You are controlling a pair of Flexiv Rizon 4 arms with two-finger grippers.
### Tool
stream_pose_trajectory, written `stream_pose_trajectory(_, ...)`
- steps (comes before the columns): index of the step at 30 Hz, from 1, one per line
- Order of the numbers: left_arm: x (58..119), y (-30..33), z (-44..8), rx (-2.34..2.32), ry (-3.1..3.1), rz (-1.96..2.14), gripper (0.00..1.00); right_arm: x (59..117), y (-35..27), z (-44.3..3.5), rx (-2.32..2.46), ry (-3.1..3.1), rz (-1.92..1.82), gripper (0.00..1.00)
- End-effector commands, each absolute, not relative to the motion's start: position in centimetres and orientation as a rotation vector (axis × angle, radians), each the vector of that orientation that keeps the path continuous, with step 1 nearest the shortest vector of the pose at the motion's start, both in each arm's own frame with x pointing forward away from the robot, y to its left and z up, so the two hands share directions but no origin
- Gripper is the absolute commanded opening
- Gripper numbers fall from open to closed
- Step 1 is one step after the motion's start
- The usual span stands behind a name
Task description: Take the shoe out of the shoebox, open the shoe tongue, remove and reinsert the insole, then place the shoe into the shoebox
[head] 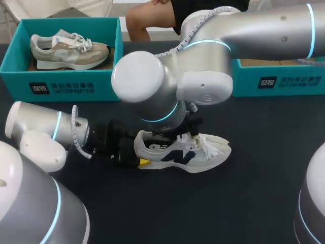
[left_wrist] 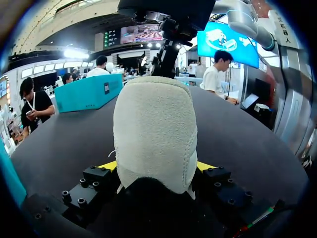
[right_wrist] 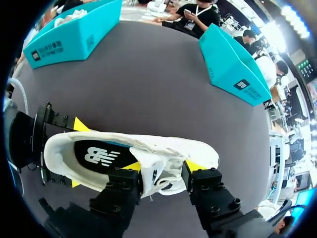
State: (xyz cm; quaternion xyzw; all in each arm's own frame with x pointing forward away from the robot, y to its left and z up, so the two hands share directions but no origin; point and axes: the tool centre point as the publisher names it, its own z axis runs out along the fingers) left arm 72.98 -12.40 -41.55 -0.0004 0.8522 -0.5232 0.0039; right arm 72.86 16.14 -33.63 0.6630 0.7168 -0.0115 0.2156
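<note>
Starting with containers: two teal boxes stand on the dark bench [head: 244, 203], both well apart from the tools. First shoebox [head: 61, 84], out beyond the left tool [left_wrist: 157, 166], holds a beige sneaker [head: 68, 51] with white laces. Second shoebox [head: 277, 79], far off to the right tool's [right_wrist: 162, 166] outer side; contents cannot be told, as the right arm [head: 244, 30] covers most of it.

White shoe [head: 183, 152]: outside both boxes, upright on its sole on the bench, held at the heel by the left tool. White upper, dark side logo, pale grey rough-textured heel [left_wrist: 153, 129], loose white laces [head: 210, 147] spilling toward the toe. Insole [right_wrist: 96, 156] is dark with a white logo, seated inside and visible through the collar opening.

Left tool: low along the bench, clenched on the heel, one yellow tip against each side. Right tool: over the shoe from above, fingers straddling the laced midfoot, both yellow tips still closing, so it is not yet grasping the shoe there. The collar opening lies between the two tools.

In the way: the right arm crosses over the shoe in the head view, hiding its tongue and the right tool itself.
</note>
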Motion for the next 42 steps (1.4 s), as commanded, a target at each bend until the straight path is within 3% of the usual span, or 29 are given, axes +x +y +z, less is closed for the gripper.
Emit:
stream_pose_trajectory(1,72.5,-12.4,-41.9,-0.005,2.665,-1.640,0.00,72.2,16.9,-32.1,1.903,1.864,0.025,0.00)
stream_pose_trajectory(9,72.5,-12.4,-41.9,-0.005,2.665,-1.640,0.00,73.1,17.0,-32.9,1.880,2.048,0.188,0.00)
stream_pose_trajectory(26,72.5,-12.4,-41.9,-0.005,2.665,-1.640,0.00,74.4,9.8,-31.7,1.855,2.154,0.252,0.00)
stream_pose_trajectory(42,72.5,-12.4,-41.9,-0.005,2.665,-1.640,0.00,73.7,5.0,-38.0,1.946,2.167,0.166,0.00)
